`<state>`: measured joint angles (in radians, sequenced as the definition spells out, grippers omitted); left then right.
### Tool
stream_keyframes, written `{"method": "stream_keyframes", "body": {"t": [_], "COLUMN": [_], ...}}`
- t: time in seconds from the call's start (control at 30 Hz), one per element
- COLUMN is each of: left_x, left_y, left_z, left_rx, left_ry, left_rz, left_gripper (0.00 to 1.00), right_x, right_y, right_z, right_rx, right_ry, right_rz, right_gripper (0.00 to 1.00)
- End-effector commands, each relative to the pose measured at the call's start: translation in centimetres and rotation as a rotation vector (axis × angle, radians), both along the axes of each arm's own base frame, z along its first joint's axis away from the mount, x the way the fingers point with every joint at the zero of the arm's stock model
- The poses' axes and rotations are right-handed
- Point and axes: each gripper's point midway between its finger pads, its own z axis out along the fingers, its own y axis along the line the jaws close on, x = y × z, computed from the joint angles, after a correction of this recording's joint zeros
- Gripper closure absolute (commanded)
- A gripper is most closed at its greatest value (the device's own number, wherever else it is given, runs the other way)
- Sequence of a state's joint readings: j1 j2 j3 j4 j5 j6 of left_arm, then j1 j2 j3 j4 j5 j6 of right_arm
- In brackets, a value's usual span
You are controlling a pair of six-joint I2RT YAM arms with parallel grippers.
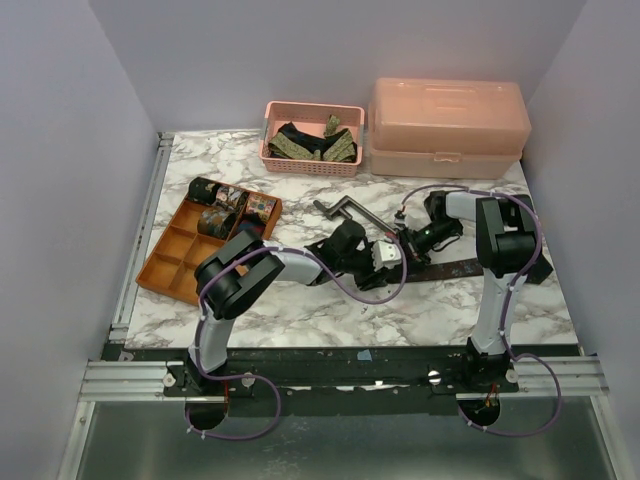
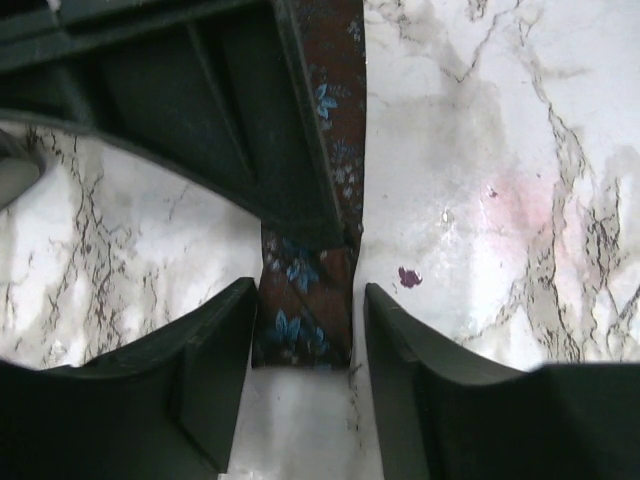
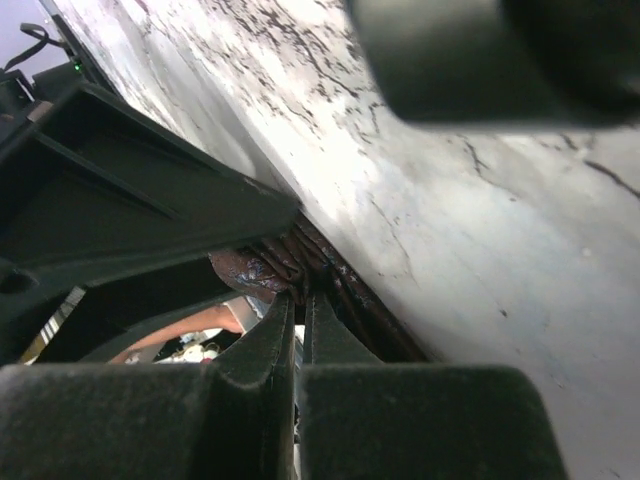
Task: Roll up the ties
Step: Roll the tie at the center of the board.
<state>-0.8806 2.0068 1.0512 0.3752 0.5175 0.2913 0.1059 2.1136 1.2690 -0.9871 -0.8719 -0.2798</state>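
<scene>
a white marble-patterned tabletop (image 1: 420,310) with grey veins fills the middle of the top view. plain lavender-grey walls close it in: a back wall (image 1: 330,50) across the top, a left wall (image 1: 60,200) and a right wall (image 1: 600,150) at the sides. an aluminium rail (image 1: 140,240) runs along the table's left edge. a slotted aluminium beam (image 1: 130,378) crosses the lower frame above a dull grey surface (image 1: 330,450). the light is soft and even.

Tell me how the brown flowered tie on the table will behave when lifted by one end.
Probably floppy and light: the tie lies flat as a thin fabric strip, so it should sag. On the smooth marble table it may slide when pushed.
</scene>
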Motion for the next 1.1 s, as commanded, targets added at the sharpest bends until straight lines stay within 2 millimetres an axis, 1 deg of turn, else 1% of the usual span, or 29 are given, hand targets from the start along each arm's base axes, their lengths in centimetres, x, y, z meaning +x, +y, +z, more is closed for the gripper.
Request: {"method": "stream_keyframes", "body": {"t": [0.0, 0.13, 0.2, 0.33, 0.4, 0.6, 0.7, 0.73, 0.77, 0.83, 0.87, 0.9, 0.93, 0.97, 1.07], "left_x": [-2.1, -2.0, -2.0, -2.0, -1.8, -0.9, -0.8, -0.9, -0.9, -1.2, -1.1, -1.4, -1.5, -1.9, -2.4], "left_y": [3.0, 3.1, 3.0, 2.3, 1.8, -0.2, -1.0, -1.2, -1.2, -0.5, 0.1, 1.1, 1.8, 2.7, 4.7], "left_z": [-3.0, -1.9, -1.8, -1.7, -1.8, -2.7, -3.7, -4.1, -4.4, -5.0, -4.9, -5.2, -5.0, -5.3, -5.1], "left_rx": [0.053, -0.014, -0.038, -0.08, -0.098, -0.15, -0.154, -0.145, -0.13, -0.073, -0.048, -0.003, 0.029, 0.085, 0.2], "left_ry": [0.132, 0.105, 0.094, 0.099, 0.108, 0.141, 0.158, 0.16, 0.149, 0.16, 0.152, 0.149, 0.146, 0.158, 0.168], "left_rz": [-0.008, -0.011, -0.013, -0.019, -0.015, 0.012, 0.014, 0.012, 0.013, 0.032, 0.046, 0.051, 0.061, 0.063, 0.071], "left_gripper": [0.45, 0.36, 0.33, 0.33, 0.35, 0.43, 0.49, 0.54, 0.62, 0.72, 0.75, 0.78, 0.8, 0.81, 0.83], "right_x": [0.4, -0.2, -0.3, 1.0, 1.3, 1.2, 0.7, 0.5, 0.3, 0.1, 0.1, 0.3, 0.6, 0.9, 2.0], "right_y": [-3.8, -4.9, -5.1, -5.5, -5.7, -5.6, -5.8, -5.8, -5.8, -5.5, -5.3, -4.9, -4.6, -4.3, -3.3], "right_z": [-4.9, -6.9, -7.6, -7.8, -7.9, -8.0, -7.9, -7.9, -7.8, -7.5, -7.2, -6.8, -6.2, -5.7, -3.2], "right_rx": [-0.23, -0.303, -0.316, -0.354, -0.366, -0.357, -0.361, -0.356, -0.355, -0.338, -0.326, -0.306, -0.289, -0.269, -0.205], "right_ry": [-0.047, -0.009, 0.012, 0.001, 0.004, 0.018, 0.018, 0.016, 0.016, 0.01, 0.009, 0.004, -0.008, -0.015, -0.057], "right_rz": [0.057, 0.063, 0.067, 0.055, 0.06, 0.069, 0.081, 0.085, 0.086, 0.079, 0.072, 0.064, 0.054, 0.044, 0.028], "right_gripper": [1.0, 1.0, 1.0, 1.0, 1.0, 1.0, 1.0, 1.0, 1.0, 0.99, 0.99, 0.99, 0.99, 0.94, 0.8]}}
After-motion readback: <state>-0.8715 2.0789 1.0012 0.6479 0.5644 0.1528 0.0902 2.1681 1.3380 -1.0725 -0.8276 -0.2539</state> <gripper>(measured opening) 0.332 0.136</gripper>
